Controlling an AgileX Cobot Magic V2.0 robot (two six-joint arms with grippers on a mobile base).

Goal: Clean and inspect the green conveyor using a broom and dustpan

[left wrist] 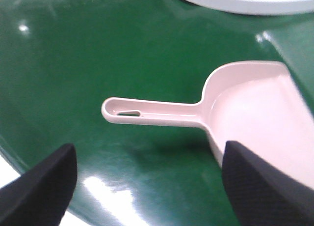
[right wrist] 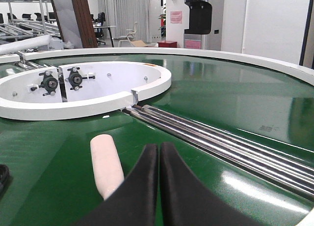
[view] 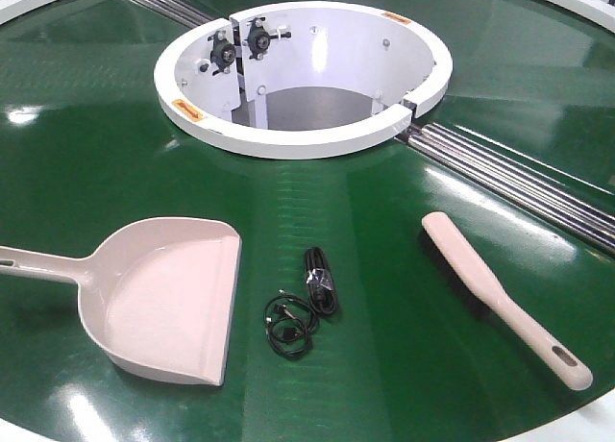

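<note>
The green conveyor (view: 384, 298) carries the beige-pink dustpan (view: 168, 293) at the left, with its handle pointing left. The broom (view: 480, 274) lies at the right, bristles down, with its handle toward the near right edge. In the left wrist view my left gripper (left wrist: 149, 179) is open and empty, above the belt just short of the dustpan's handle (left wrist: 152, 112). In the right wrist view my right gripper (right wrist: 159, 150) is shut with nothing between the fingers. It hovers level well above the belt, back from the broom's rounded end (right wrist: 107, 164), which lies just to its left. Neither gripper shows in the front view.
A coiled black cable (view: 307, 303) lies on the belt between dustpan and broom. The white ring hub (view: 303, 77) stands behind them. Silver rollers (view: 519, 178) run from the hub to the right edge, close past the broom. The belt's white rim is near my left gripper.
</note>
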